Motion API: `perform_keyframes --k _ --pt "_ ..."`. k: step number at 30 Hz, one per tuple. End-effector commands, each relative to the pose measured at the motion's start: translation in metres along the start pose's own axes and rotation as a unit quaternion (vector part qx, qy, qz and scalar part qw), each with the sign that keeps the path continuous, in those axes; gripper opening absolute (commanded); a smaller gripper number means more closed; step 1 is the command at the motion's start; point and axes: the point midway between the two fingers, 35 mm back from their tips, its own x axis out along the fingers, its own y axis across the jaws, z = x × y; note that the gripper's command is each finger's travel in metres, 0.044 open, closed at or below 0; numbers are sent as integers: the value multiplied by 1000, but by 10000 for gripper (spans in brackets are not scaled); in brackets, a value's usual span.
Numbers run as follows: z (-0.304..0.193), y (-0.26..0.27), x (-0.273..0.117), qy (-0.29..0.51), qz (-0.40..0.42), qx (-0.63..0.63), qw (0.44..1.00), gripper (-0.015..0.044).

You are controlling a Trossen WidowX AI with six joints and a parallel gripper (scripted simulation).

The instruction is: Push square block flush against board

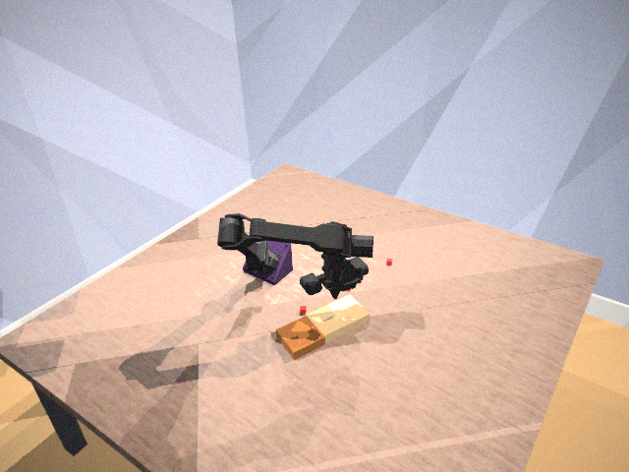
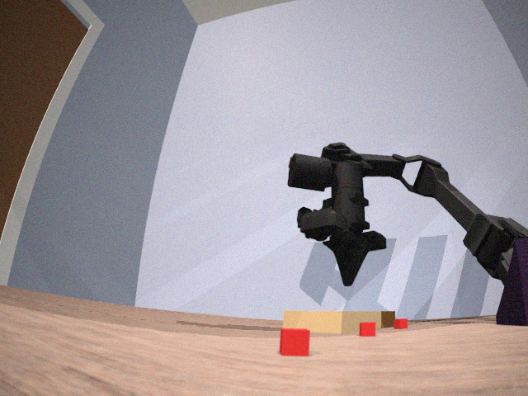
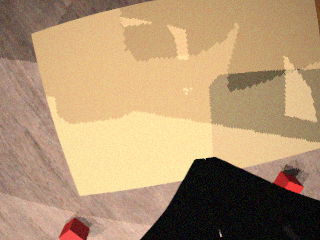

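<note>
The orange square block [image 1: 298, 339] [image 2: 388, 318] lies flat at one end of the pale yellow board [image 1: 348, 316] [image 2: 313, 322] [image 3: 140, 90]. In the top view one side of the block meets the board's end with no visible gap. Their long-side edges look about in line there; a small offset or angle cannot be ruled out. A sliver of the block [image 3: 318, 11] shows in the wrist view. My gripper [image 1: 335, 296] [image 2: 347, 284] [image 3: 204, 168] is shut and empty. It points down, raised clear above the table, near the board's robot-side edge.
Red cubes [image 1: 388, 262] [image 2: 294, 341] [image 3: 75, 229] lie on the robot's side of the board, one [image 1: 303, 310] near the joint of block and board. The arm's purple base [image 1: 278, 262] [image 2: 513, 289] stands behind them. The table [image 1: 431, 385] extends around both parts.
</note>
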Motion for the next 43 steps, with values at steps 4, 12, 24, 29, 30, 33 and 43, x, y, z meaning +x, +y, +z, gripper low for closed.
perform_keyframes --k 4,12,24,29,30,33,43 --pt "-55 -14 11 2 -5 64 998 0" --pt "-55 -15 57 1 -6 65 998 0" --pt "-47 -17 66 1 -6 65 998 0" --pt "-39 -17 66 1 -6 65 998 0" --pt "-37 -17 66 1 -6 65 998 0" --pt "-33 -18 66 1 -6 65 998 0" --pt "-38 -16 65 1 -6 65 998 0"
